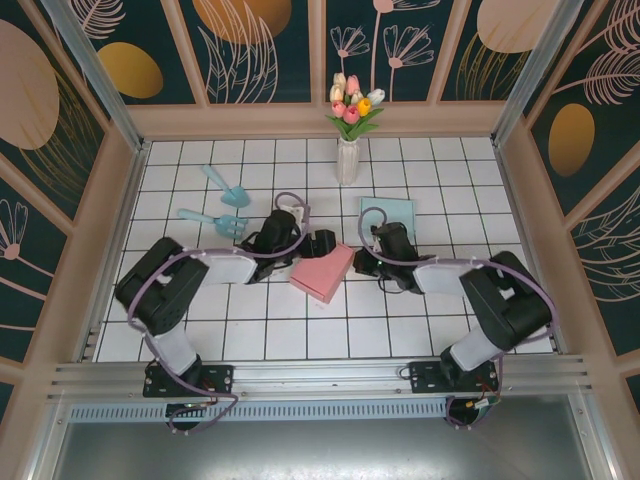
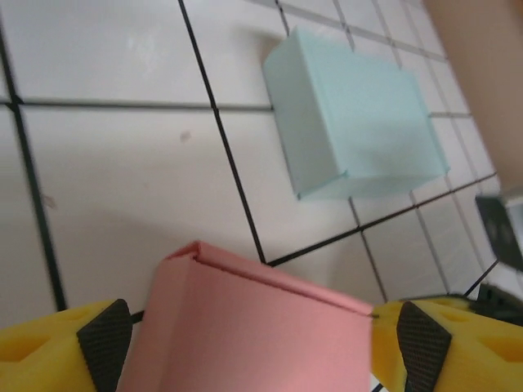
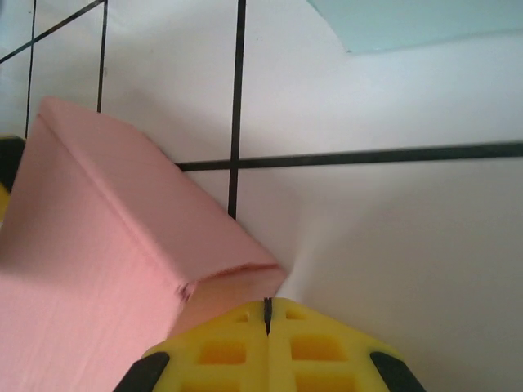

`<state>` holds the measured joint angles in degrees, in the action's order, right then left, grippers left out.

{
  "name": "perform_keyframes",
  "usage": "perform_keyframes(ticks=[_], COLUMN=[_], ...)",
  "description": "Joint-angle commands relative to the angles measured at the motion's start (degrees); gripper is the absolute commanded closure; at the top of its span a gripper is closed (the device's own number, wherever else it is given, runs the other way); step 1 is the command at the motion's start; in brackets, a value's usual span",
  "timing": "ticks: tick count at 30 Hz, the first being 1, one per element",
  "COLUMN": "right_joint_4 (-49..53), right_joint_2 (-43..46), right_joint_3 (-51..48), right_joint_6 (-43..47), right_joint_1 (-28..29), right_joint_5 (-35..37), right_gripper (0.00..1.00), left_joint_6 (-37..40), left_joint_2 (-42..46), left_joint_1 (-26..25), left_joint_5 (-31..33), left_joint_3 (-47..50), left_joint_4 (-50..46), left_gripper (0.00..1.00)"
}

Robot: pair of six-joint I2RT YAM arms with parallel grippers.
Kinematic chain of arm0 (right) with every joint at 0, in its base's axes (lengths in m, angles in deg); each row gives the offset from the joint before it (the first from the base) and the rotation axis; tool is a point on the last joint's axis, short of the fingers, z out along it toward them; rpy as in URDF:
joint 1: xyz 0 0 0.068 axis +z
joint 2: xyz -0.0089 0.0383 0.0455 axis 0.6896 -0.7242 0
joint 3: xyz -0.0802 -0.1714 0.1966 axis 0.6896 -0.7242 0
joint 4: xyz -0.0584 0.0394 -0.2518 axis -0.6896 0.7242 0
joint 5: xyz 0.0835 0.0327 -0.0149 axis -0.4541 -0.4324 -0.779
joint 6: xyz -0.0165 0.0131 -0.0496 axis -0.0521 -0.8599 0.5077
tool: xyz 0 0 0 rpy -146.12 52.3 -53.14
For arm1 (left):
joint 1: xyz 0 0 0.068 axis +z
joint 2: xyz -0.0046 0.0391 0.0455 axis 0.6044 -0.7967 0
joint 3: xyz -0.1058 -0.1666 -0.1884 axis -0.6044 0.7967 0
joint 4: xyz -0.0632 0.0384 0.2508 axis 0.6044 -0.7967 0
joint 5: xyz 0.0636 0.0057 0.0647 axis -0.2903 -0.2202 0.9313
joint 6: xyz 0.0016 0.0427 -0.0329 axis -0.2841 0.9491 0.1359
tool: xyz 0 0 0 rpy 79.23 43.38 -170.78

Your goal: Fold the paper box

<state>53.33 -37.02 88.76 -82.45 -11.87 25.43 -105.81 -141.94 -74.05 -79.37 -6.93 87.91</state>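
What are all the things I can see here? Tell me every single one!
pink paper box: one, pink, middle of the table, between the two grippers
light blue paper box: one, light blue, behind the pink one
teal plastic trowel and fork: two, teal, back left, the second nearer
white vase of tulips: one, white with pink, yellow and cream flowers, back middle
white tiled table: one, white, black lines
left gripper: one, yellow fingers, open astride the pink box
right gripper: one, yellow, shut, beside the pink box's corner

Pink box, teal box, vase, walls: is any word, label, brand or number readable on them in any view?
None. The pink box and teal box show plain, unprinted faces. The vase bears no legible mark. The wall panels carry leaf and flower patterns, no text.
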Motion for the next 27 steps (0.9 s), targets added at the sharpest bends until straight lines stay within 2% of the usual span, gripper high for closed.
perform_keyframes(ticks=[1, 6, 11, 17, 27], right_joint_4=[4.9, 5.4, -1.3, -6.4, -11.6], right_joint_2=[6.3, 16.2, 19.8, 17.2, 5.1], right_joint_3=[-4.1, -10.8, -16.3, -15.8, -9.8], right_joint_6=[-0.7, -4.4, -10.8, -14.3, -14.3], right_joint_1=[1.0, 9.9, 17.3, 24.5, 26.4], right_joint_5=[4.4, 10.0, 11.1, 14.2, 13.7], right_gripper=[1.0, 1.0, 1.0, 1.0, 1.0], left_joint_6=[-1.3, -4.3, -6.4, -7.6, -7.9], left_joint_2=[5.1, 11.4, 15.1, 18.5, 17.8], left_joint_1=[1.2, 1.1, -0.1, -4.0, -5.2], left_joint_5=[2.7, 1.9, 0.3, 3.8, 5.6], left_joint_3=[2.9, 13.0, 19.0, 21.4, 21.1], left_joint_4=[-4.5, -0.5, 2.8, 2.5, 1.3], left_gripper=[0.12, 0.13, 0.16, 0.16, 0.16])
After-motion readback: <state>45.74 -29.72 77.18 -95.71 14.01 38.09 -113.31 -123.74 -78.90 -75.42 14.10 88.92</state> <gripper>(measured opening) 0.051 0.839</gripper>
